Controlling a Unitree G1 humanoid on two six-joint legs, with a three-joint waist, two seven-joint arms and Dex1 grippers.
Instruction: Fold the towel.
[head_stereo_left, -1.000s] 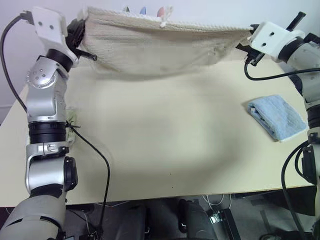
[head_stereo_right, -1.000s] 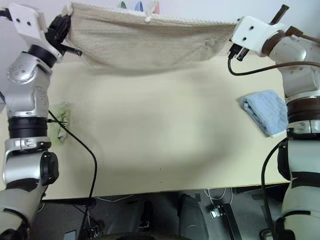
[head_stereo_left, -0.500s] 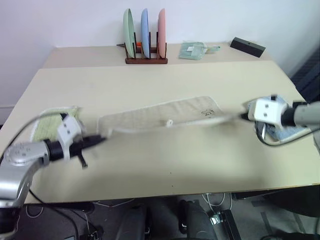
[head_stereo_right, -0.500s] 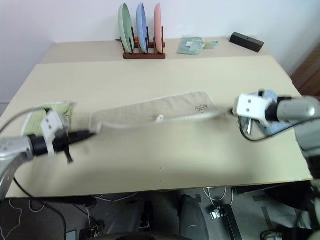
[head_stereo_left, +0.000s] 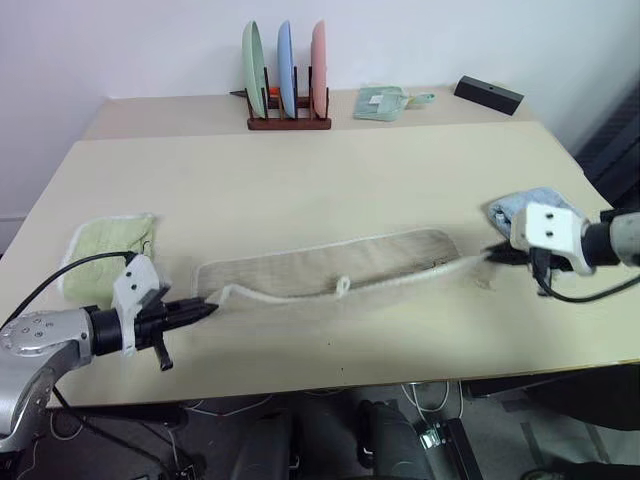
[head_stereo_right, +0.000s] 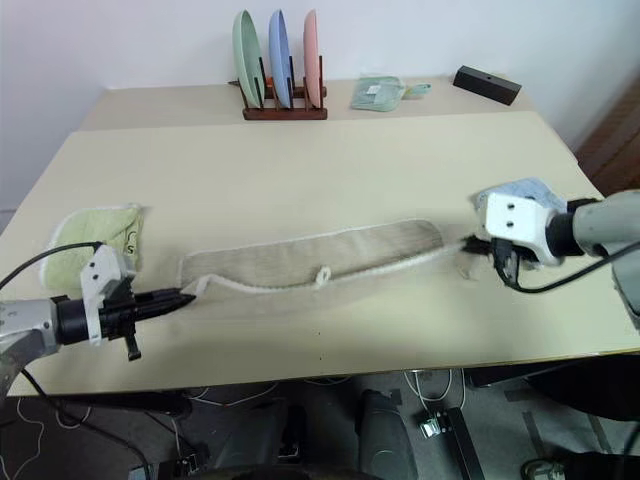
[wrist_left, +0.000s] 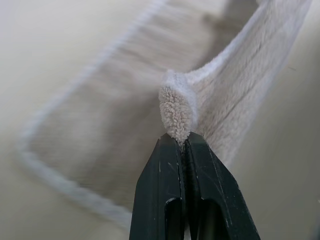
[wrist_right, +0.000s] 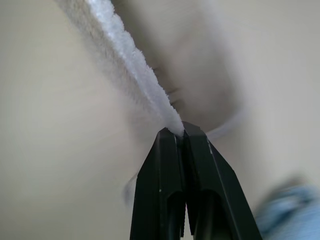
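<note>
Now lowered – towel (head_stereo_left: 330, 272) partly on tabletop, edge still held up

towel (head_stereo_left: 330, 272) mid-table (head_stereo_left: 300, 180), plate rack (head_stereo_left: 288, 75) behind, green towel (head_stereo_left: 105, 250) left

**Around my table**

At twelve o'clock a wooden rack (head_stereo_left: 288, 121) holds three upright plates (head_stereo_left: 286, 67): green, blue, pink. Toward one o'clock lie a pale green packet (head_stereo_left: 385, 102) and a black box (head_stereo_left: 488, 95). A light green towel (head_stereo_left: 105, 249) sits at nine o'clock, a light blue towel (head_stereo_right: 522, 190) at three.
</note>
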